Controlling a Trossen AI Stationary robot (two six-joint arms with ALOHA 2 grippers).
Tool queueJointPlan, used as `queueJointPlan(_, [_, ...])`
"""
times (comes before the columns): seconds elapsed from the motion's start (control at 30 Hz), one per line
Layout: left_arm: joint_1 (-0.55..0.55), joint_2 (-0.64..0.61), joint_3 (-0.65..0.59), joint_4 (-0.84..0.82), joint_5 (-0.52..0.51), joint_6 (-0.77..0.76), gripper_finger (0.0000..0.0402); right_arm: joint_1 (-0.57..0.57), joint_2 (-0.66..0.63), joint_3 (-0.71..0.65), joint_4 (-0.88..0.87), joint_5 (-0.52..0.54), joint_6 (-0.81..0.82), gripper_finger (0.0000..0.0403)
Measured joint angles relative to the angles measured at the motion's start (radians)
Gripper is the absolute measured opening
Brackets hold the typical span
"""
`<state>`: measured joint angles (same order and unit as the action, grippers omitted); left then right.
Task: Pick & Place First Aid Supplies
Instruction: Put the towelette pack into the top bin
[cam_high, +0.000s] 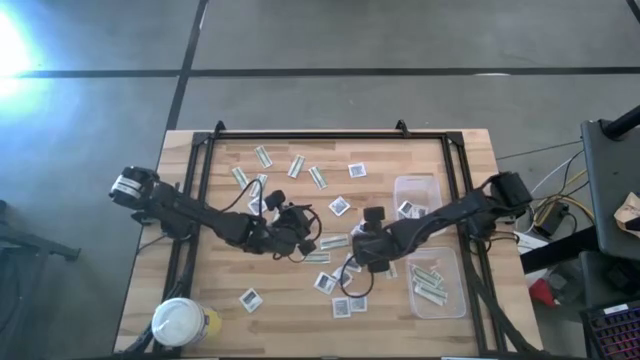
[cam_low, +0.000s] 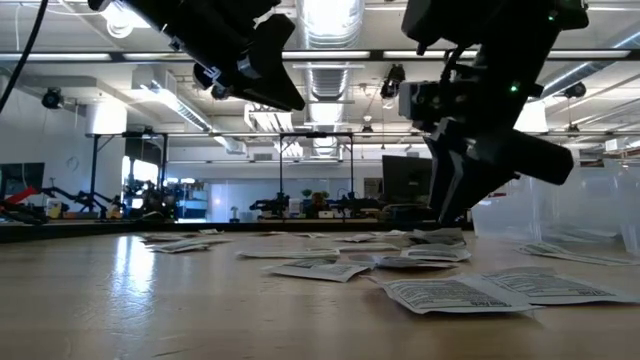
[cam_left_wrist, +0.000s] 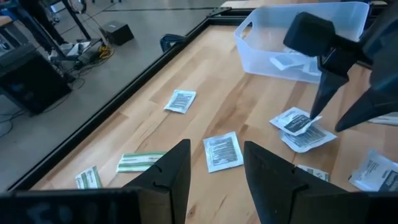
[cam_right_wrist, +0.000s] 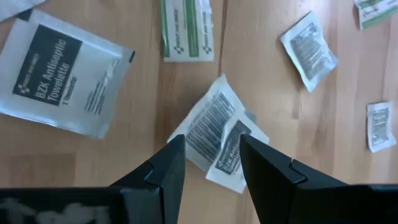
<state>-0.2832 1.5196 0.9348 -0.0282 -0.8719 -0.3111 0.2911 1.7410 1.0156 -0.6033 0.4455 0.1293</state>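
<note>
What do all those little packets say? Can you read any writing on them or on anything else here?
"BZK Antiseptic Towelette": on the large white packet seen in the right wrist view; its smaller print is too fine to read.
Green-and-white strip: printed, but too blurred to read.
Crumpled packet in front of the right gripper: a barcode and blurred text, unreadable.
All other packets, in every view: too small to read.

The high view looks straight down from well above, taking in the whole tabletop (cam_high: 300, 290) and the grey floor around it. The low view sits at tabletop height, facing level across the packets (cam_low: 450, 293) into the room behind. The left wrist view looks forward and down past its own tool (cam_left_wrist: 214, 165) toward a clear tub (cam_left_wrist: 298, 43), also seen at centre right from above. The right wrist view points steeply down, very close to the wood.
</note>
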Motion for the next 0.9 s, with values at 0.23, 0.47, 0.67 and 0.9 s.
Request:
queueJointPlan(0.23, [0.0,0.0,0.0,0.005,0.0,-0.001,0.0142,-0.03,0.011,-0.008,-0.009,0.032,0.079,0.0146])
queueJointPlan(0.47, [0.0,0.0,0.0,0.009,0.0,-0.001,0.0142,-0.056,0.027,-0.009,-0.01,0.006,0.097,0.0134])
queueJointPlan(0.67, [0.0,0.0,0.0,0.009,0.0,-0.001,0.0142,-0.057,0.06,-0.01,-0.01,-0.024,0.099,0.0132])
queueJointPlan(0.9, [0.0,0.0,0.0,0.009,0.0,-0.001,0.0142,-0.062,0.077,-0.01,-0.012,-0.019,0.1,0.0097])
